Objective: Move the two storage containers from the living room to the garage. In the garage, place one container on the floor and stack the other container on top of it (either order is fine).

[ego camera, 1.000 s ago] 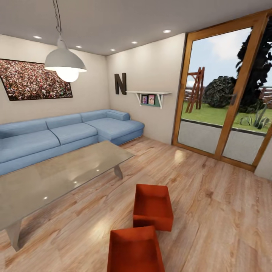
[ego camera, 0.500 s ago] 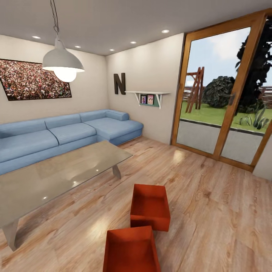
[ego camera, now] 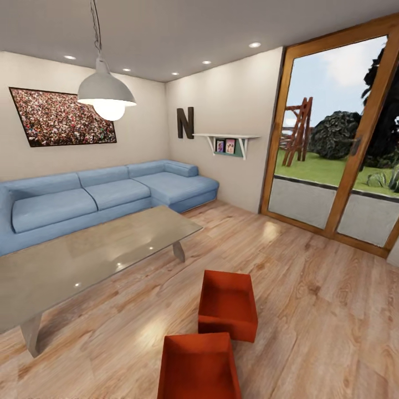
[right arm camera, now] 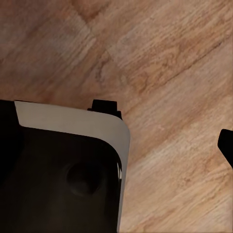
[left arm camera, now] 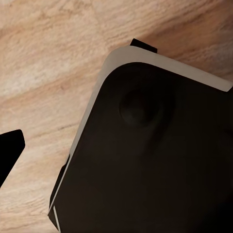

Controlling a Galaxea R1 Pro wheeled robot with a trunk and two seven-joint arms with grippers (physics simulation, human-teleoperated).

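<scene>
Sitting on the light wood-plank floor (ego camera: 310,310) of the living room, the two red-orange storage containers are waiting one behind the other, open tops up: the near container (ego camera: 198,368) is running off the bottom edge of the head view, and the far container (ego camera: 228,303) is lying just beyond it, apparently touching or nearly so, turned a little to the right. Both are looking empty, and nothing is gripping either one, so the carrying to the garage is, by my judgement, not yet begun.

The wrist cameras are looking down at the plank floor past a dark, rounded, pale-edged body of the robot (left arm camera: 160,155), which suggests the arms are hanging tucked beside the base rather than reaching out. Only a dark tip is showing at the frame edge in each wrist view, so I cannot tell whether the left or the right gripper is apart or together.

To the left, a glass-topped coffee table (ego camera: 94,255) is standing close beside the bins, its near leg likely limiting any approach from that side. Farther off, a blue sectional sofa (ego camera: 105,194) is lining the far wall under a pendant lamp (ego camera: 106,95), and wood-framed glass doors (ego camera: 338,138) are filling the right side. The floor to the right of the containers is offering the freer way in.
</scene>
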